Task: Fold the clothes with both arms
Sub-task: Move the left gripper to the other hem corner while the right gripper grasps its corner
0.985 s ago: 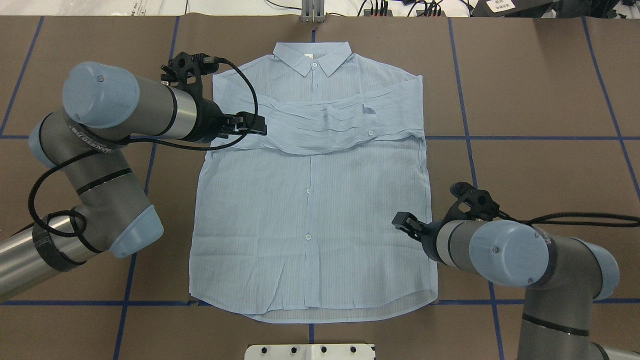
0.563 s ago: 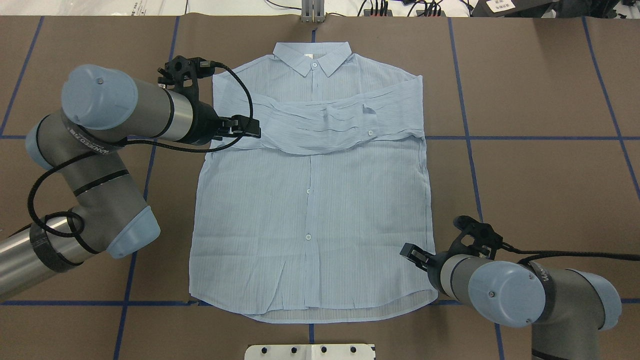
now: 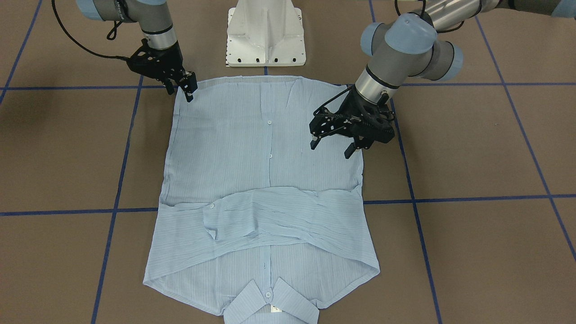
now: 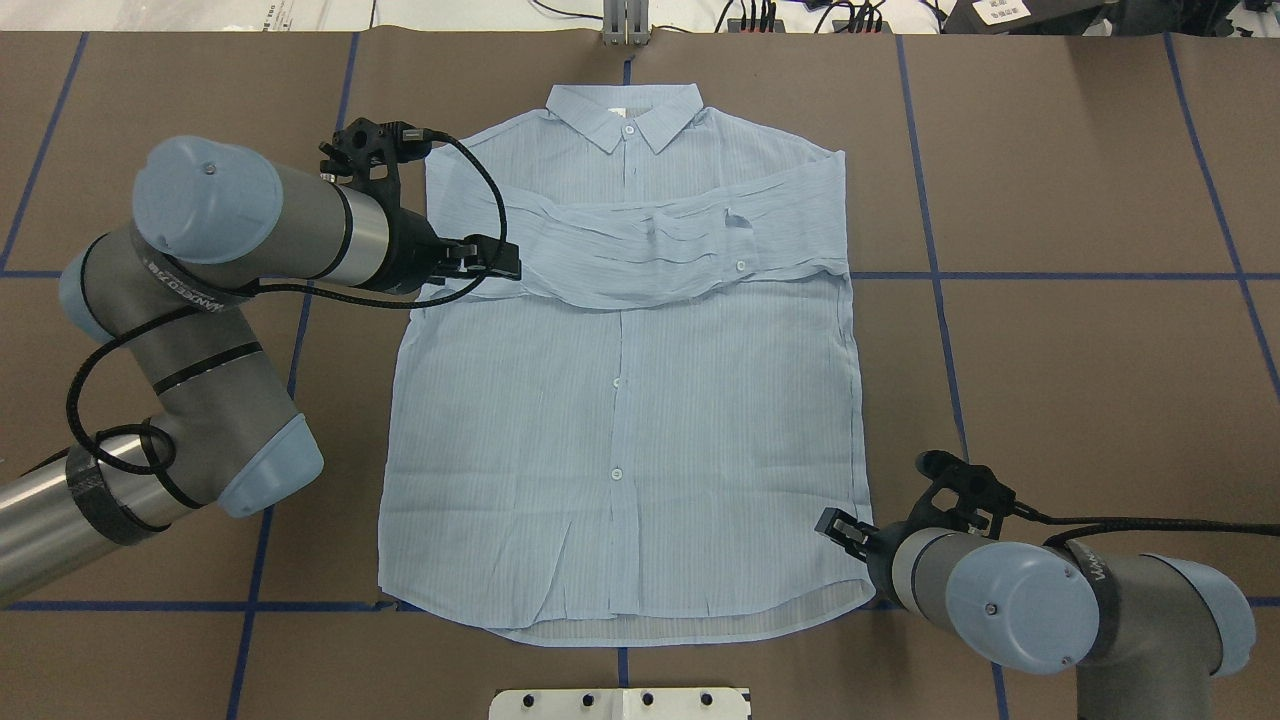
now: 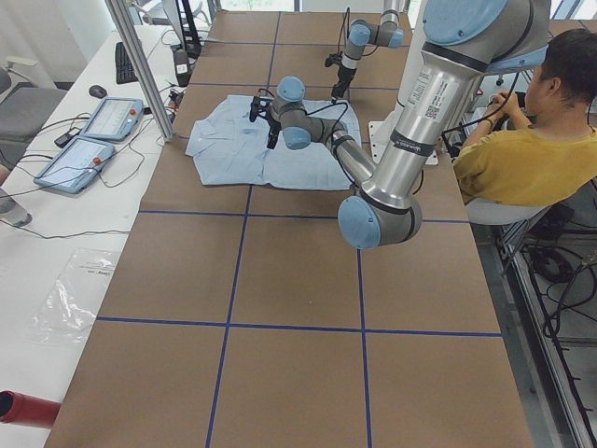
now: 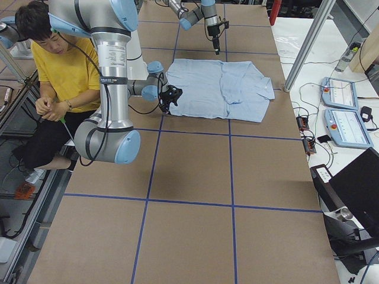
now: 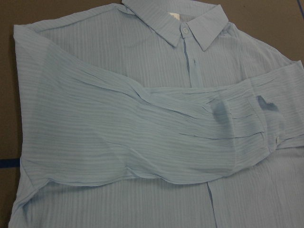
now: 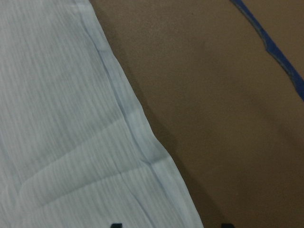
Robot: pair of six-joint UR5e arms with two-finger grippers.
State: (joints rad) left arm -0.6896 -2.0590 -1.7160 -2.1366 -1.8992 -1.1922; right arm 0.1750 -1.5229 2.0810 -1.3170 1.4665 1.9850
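The light blue, finely striped long-sleeved shirt [image 4: 620, 420] is lying flat and front-up in the middle of the brown paper-covered tabletop [image 4: 1050, 380], which is crossed by blue tape lines [image 4: 1050, 276]. Its collar [image 4: 625, 112] is pointing away from the robot and its hem is sitting just short of the white pedestal base [image 3: 265, 36]. Both sleeves [image 4: 650, 250] are lying folded across the chest in one rumpled band, and the row of white buttons [image 4: 617, 382] is running straight down the front. The left gripper [image 3: 331, 148] is hanging above the shirt's edge on the robot's left side, just below that sleeve band, its fingers spread wide and gripping nothing. Over at the opposite bottom corner, the right gripper [image 3: 182, 92] is sitting low by the side seam near the hem. Its wrist camera is showing two black fingertips parted, with the shirt's edge running between them and no cloth pinched. A person in a yellow top [image 6: 59, 65] is sitting just behind the robot.
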